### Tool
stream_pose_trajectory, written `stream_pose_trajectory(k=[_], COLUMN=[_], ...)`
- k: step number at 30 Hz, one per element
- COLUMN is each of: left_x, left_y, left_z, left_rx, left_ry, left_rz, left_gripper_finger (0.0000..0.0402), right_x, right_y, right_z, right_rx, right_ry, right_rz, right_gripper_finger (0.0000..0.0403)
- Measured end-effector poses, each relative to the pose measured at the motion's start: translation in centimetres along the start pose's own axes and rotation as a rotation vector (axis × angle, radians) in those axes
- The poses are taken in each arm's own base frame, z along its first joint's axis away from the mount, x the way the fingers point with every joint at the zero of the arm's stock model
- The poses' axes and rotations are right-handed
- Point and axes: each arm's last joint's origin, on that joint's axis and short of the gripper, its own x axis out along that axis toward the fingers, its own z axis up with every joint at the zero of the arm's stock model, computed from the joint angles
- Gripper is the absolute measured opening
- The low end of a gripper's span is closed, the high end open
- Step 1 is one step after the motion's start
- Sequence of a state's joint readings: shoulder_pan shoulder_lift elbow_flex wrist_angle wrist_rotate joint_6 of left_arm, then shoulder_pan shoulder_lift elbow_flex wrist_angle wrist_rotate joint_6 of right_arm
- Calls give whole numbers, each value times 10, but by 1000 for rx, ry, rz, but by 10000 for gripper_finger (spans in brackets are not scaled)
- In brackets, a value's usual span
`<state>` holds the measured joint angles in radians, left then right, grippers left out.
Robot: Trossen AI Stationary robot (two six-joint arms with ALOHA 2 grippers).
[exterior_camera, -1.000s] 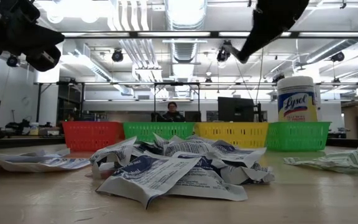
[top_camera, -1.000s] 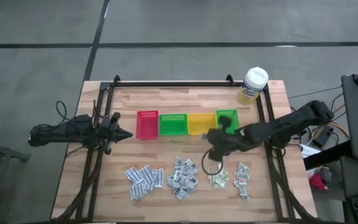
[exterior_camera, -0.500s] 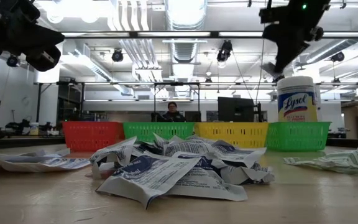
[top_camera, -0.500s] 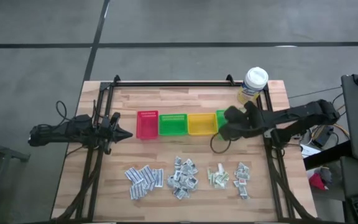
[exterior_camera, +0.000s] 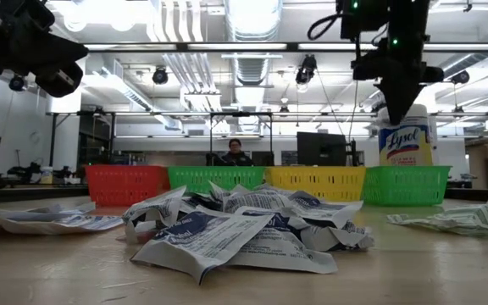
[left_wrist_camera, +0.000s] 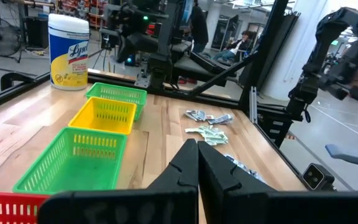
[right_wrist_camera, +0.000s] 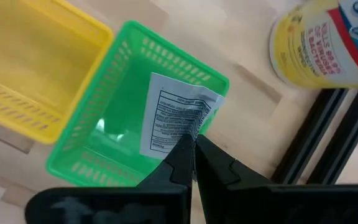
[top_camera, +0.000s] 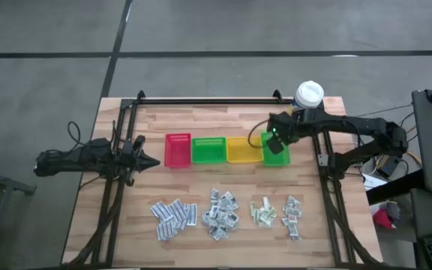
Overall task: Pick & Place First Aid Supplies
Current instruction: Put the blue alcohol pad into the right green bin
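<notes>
We are in the placing step. The right gripper (right_wrist_camera: 191, 146) hangs over the far green bin (right_wrist_camera: 135, 112), the one nearest the desk's right edge, its fingers pinching a white printed sachet (right_wrist_camera: 176, 112) by one end so that it dangles above the bin's opening. Next, we judge, the fingers must part to drop the sachet inside, then the arm must lift clear and go back to the piles.

The left gripper (top_camera: 150, 161) waits at the desk's left edge, fingers pressed together on nothing.

Four bins stand in a row across the middle of the desk: red bin (top_camera: 178, 150), green bin (top_camera: 208, 149), yellow bin (top_camera: 243, 148), then the far green one. We see nothing lying in the yellow bin or the green one beside it; the rest we cannot tell. The other first aid supplies (top_camera: 220, 211) lie in sorted heaps along the near edge, and the wipes tub (top_camera: 307, 97) stands at the far right corner.
</notes>
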<state>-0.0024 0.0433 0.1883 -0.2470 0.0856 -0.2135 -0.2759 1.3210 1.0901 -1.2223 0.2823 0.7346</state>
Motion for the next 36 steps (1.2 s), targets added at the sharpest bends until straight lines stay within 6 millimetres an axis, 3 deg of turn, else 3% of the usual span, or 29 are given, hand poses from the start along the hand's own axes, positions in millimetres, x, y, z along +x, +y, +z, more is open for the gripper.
stream_pose_trajectory(k=[11, 36], left_x=[0, 0], left_y=[0, 0], left_z=[0, 0], left_rx=[0, -4], left_ry=[0, 0], left_rz=[1, 0], left_gripper_finger=[0, 0], right_x=[18, 92], right_y=[-16, 21], right_z=[23, 34], right_rx=[76, -70], right_ry=[44, 295], right_rz=[-15, -92], right_gripper_finger=[8, 8])
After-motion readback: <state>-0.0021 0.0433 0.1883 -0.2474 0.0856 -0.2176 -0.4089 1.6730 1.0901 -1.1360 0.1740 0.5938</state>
